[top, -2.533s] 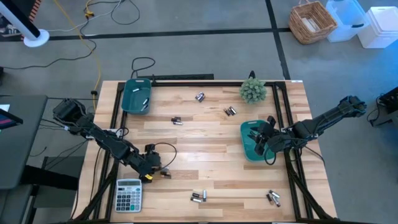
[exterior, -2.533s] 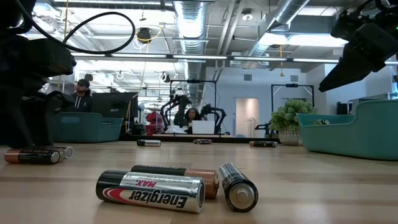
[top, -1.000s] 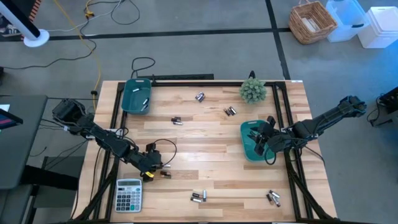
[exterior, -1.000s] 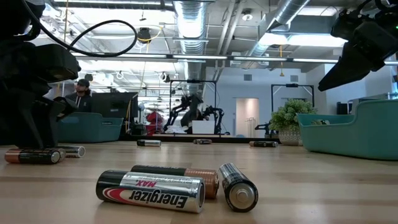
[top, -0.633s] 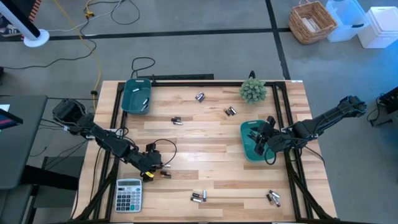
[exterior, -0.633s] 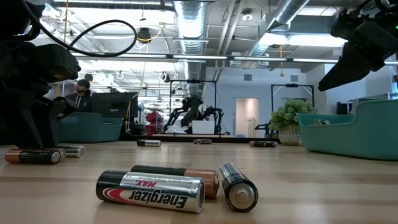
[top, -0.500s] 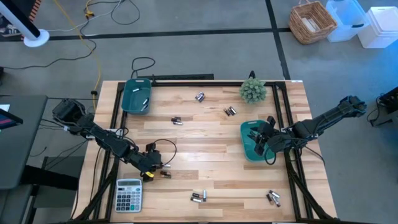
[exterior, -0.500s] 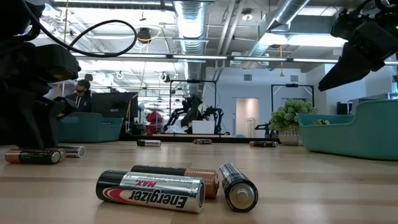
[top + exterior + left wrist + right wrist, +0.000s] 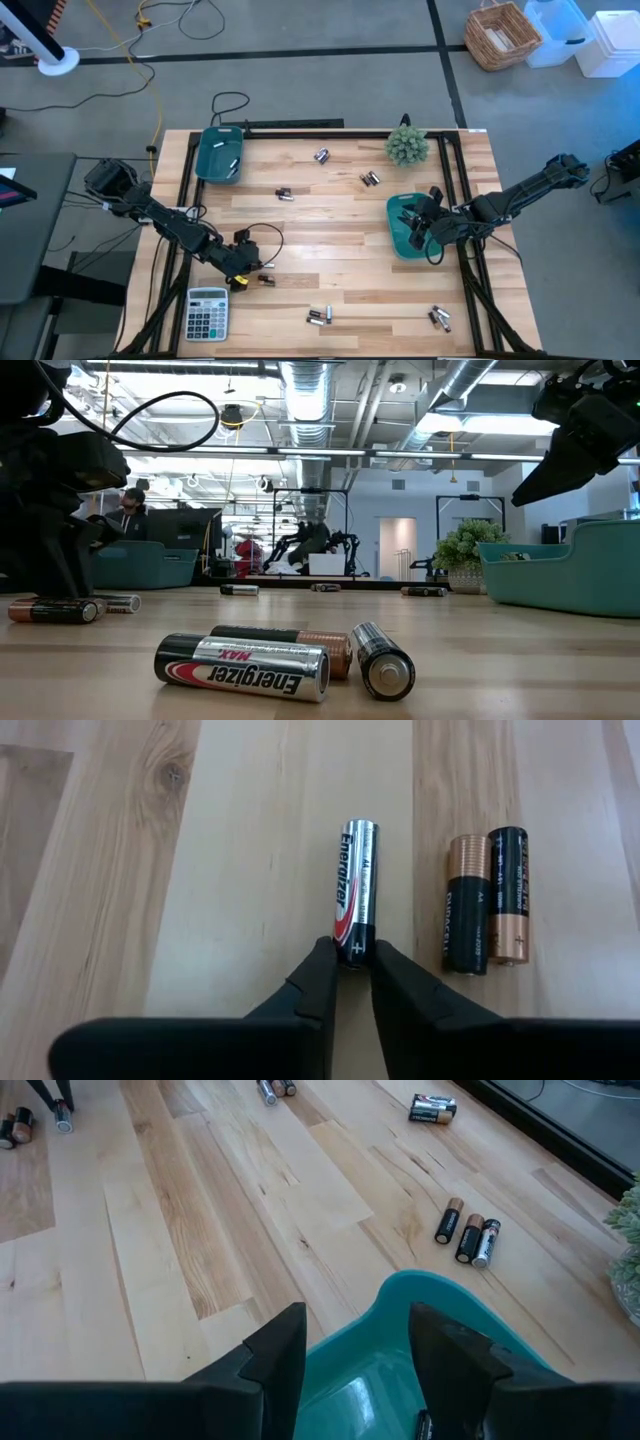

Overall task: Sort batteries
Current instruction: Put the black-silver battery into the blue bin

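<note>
Pickup is the step in hand. The left gripper (image 9: 350, 960) is low on the table near the calculator (image 9: 207, 312), and in its wrist view the two fingertips (image 9: 322, 960) pinch the plus end of a silver AA battery (image 9: 356, 880) that lies flat on the wood. The jaws look closed on it, though how firm the grip is cannot be judged from here. Just beside it lie two dark, copper-topped AA batteries (image 9: 486, 900), side by side and touching each other.

The right gripper (image 9: 350, 1340) hangs over the rim of the right teal bin (image 9: 440, 1330), fingers apart and holding nothing — it waits. More batteries are scattered in small clusters across the table, and a second teal bin (image 9: 220, 152) sits at the far left corner.

The next move likely calls for a straight lift — the hold is only on the battery's end, so it could swing or slip — and then a carry to whichever bin matches its size.
</note>
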Tool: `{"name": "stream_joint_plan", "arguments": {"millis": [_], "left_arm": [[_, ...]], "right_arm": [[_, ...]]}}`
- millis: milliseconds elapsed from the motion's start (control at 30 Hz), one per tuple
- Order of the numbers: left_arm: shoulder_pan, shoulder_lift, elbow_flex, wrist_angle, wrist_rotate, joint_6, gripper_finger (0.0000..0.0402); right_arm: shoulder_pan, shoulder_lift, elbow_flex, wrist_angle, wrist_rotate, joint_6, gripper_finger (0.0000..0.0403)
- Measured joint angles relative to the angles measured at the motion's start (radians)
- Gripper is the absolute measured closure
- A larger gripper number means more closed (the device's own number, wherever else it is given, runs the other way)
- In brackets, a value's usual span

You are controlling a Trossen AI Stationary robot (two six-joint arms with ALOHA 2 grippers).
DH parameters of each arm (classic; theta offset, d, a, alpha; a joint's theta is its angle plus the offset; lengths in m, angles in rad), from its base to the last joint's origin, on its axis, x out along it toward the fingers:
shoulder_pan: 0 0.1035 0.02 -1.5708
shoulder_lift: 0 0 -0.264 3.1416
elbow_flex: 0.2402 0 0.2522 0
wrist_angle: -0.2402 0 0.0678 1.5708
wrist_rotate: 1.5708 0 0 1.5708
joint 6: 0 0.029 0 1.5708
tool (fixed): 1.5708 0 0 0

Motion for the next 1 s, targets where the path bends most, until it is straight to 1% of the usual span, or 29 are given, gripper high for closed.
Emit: {"name": "stream_joint_plan", "arguments": {"millis": [667, 800, 1000], "left_arm": [[0.0, -0.002, 0.026, -0.011, -0.01, 0.021, 0.0362], [0.0, -0.022, 0.026, -0.009, -0.017, 0.02, 0.0362], [0.0, -0.098, 0.027, -0.005, -0.048, 0.043, 0.0362]], "right_arm": [[0.0, 0.0, -0.001, -0.001, 0.0, 0.0, 0.0214], [0.0, 0.0, -0.001, -0.001, 0.0, 0.0, 0.0214], [0.0, 0.0, -0.001, -0.001, 0.0, 0.0, 0.0214]]}}
